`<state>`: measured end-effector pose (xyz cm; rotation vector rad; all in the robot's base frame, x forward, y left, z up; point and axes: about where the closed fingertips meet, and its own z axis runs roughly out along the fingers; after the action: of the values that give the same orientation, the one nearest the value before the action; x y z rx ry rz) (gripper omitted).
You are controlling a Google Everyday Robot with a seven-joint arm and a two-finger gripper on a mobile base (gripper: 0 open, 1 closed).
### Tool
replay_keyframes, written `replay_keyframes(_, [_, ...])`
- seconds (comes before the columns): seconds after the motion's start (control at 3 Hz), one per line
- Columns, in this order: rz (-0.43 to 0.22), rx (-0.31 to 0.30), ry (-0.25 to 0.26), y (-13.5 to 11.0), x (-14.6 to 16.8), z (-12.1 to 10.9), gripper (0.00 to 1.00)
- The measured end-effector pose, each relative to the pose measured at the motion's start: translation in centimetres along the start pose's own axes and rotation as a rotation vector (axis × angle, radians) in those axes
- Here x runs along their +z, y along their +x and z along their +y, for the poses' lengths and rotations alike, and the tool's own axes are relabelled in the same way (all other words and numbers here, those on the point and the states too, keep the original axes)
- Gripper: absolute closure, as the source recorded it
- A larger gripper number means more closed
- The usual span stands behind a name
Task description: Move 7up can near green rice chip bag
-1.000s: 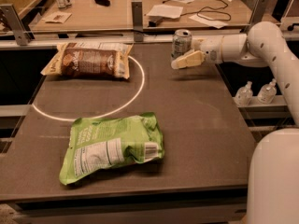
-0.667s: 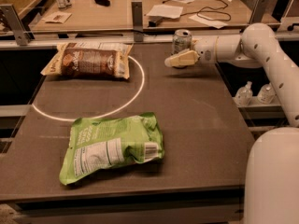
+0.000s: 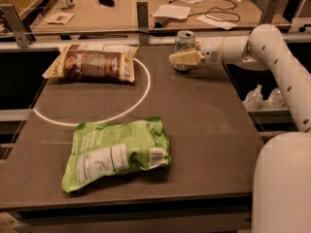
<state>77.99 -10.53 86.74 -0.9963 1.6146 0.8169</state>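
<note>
The flat dark-grey bench [image 3: 209, 130] carries everything. A white jointed robot arm [image 3: 284, 64] reaches in from the right, well behind the large, crinkled lime-green rice chip bag [image 3: 116, 152], which lies flat with its white nutrition panel facing up. A brown-and-cream snack bag [image 3: 92, 64] lies behind the rice chip bag and slightly to its left. The small silvery-green 7up can [image 3: 184, 39] stands upright, well apart from the rice chip bag, behind it and to its right. The cream gripper [image 3: 181, 58] sits at the can's lower front. I cannot tell whether it is clamped on the can.
</note>
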Motion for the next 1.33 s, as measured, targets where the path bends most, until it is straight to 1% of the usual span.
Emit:
replay_keyframes(0.33, [0.011, -0.034, -0.031, -0.1, -1.5, 1.4, 0.86])
replay_keyframes(0.67, [-0.008, -0.055, -0.064, -0.3, -3.8, 4.0, 1.00])
replay_keyframes(1.0, [-0.024, -0.024, -0.100, 0.5, -5.1, 7.4, 1.00])
replay_keyframes(1.33, [-0.038, 0.012, -0.144, 0.9, -6.1, 11.0, 1.00])
